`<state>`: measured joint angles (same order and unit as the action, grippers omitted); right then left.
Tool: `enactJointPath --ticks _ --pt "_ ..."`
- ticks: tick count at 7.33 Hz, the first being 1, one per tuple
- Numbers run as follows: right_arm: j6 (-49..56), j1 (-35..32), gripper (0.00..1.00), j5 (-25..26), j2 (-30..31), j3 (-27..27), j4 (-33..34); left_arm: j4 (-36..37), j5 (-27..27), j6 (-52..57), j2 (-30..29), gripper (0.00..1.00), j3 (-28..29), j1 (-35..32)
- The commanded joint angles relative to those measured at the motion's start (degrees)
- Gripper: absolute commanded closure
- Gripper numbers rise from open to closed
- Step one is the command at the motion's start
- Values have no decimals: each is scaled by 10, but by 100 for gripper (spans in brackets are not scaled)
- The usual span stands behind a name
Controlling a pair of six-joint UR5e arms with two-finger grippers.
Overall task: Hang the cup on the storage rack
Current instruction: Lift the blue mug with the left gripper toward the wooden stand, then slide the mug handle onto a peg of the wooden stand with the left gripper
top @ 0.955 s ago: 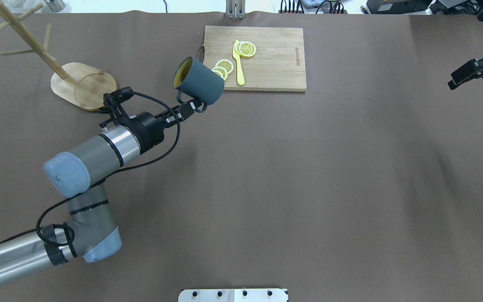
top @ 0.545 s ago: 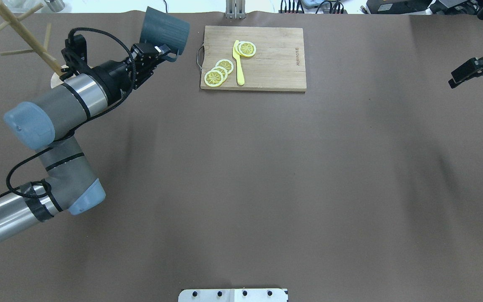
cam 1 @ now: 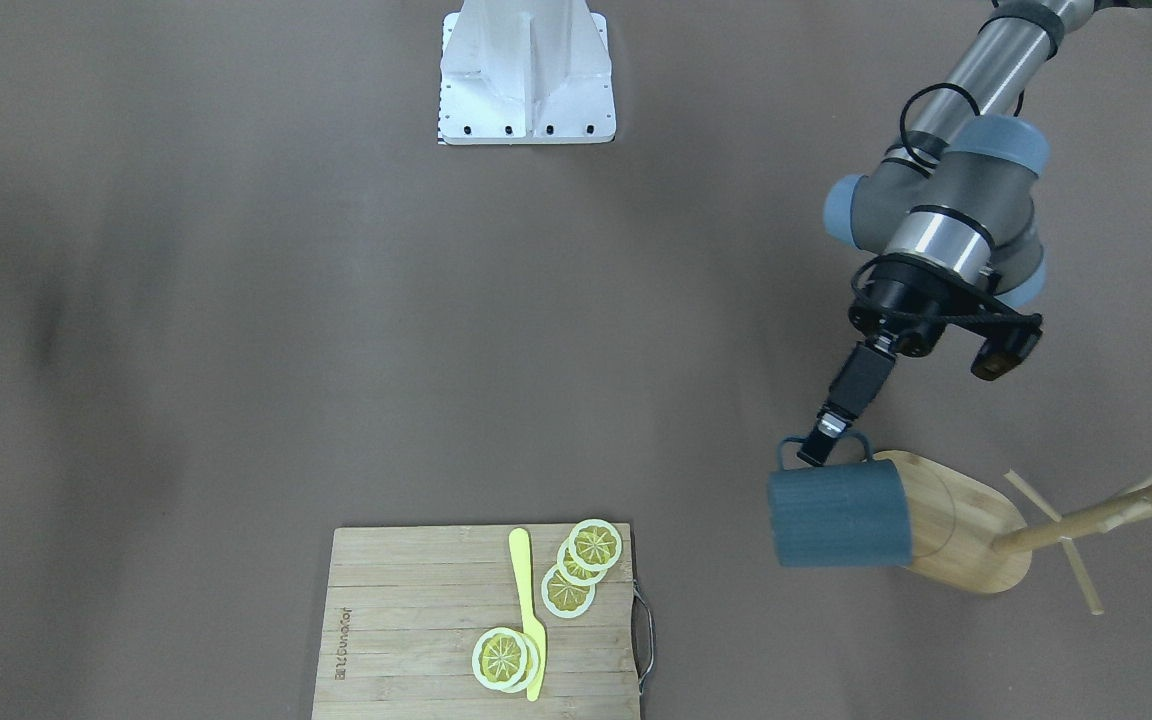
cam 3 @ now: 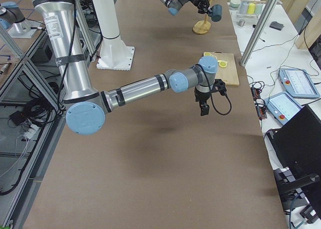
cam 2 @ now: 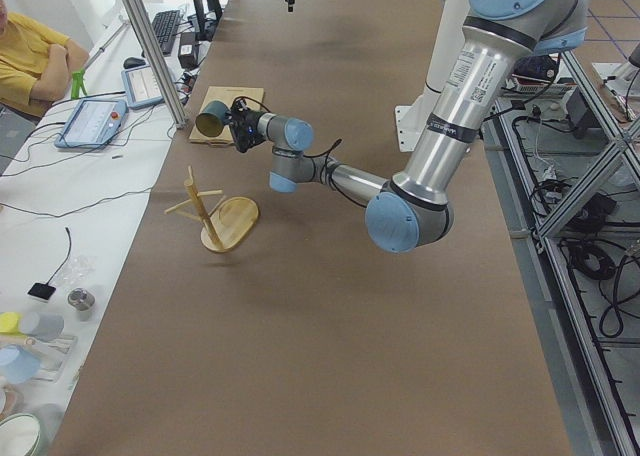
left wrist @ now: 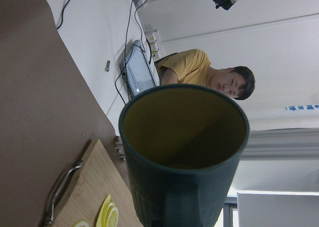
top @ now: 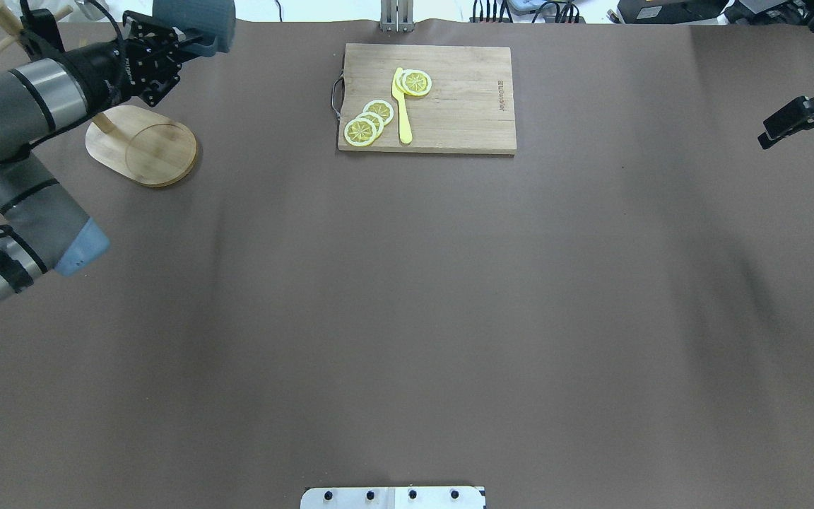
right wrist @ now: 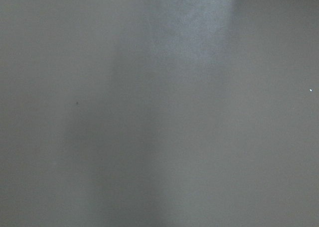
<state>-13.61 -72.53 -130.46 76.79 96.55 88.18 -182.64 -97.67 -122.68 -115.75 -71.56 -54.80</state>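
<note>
The dark teal cup [cam 1: 841, 525] with a yellow inside [left wrist: 184, 122] hangs in the air, tipped on its side. My left gripper [cam 1: 823, 443] is shut on its loop handle. In the overhead view the cup [top: 195, 15] is at the far table edge, right of the storage rack's pegs. The bamboo storage rack [cam 1: 956, 545] stands on its oval base [top: 142, 145] with its post [cam 1: 1106, 515] and thin pegs bare. The cup is beside the rack and touches no peg. My right gripper [top: 774, 131] hovers at the far right, is open and holds nothing.
A wooden cutting board [top: 449, 106] with lemon slices [top: 372, 120] and a yellow knife [top: 402, 106] lies at the far middle. A white mounting plate [cam 1: 526, 70] sits at the robot's side. A person in yellow [cam 2: 30, 66] sits beyond the far edge.
My left arm has lifted the cup and swung it left and away, from in front of the cutting board to the far edge beside the rack's pegs. The right arm has not moved.
</note>
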Motion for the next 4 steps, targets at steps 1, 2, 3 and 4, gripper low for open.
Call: enactJointPath --ticks 1,2,3,4 --pt "-1 -3 0 -6 -1 -1 -1 -15 -87 -42 1 100 22 -57" --pt "-1 -3 0 -7 -1 0 -2 -36 -83 -119 2 100 21 -57" --pt "-1 -3 0 -7 -1 0 -2 -63 -66 -185 7 100 21 -58" --pt "-2 -3 0 -7 -3 0 -1 -74 -37 -273 14 100 21 -58"
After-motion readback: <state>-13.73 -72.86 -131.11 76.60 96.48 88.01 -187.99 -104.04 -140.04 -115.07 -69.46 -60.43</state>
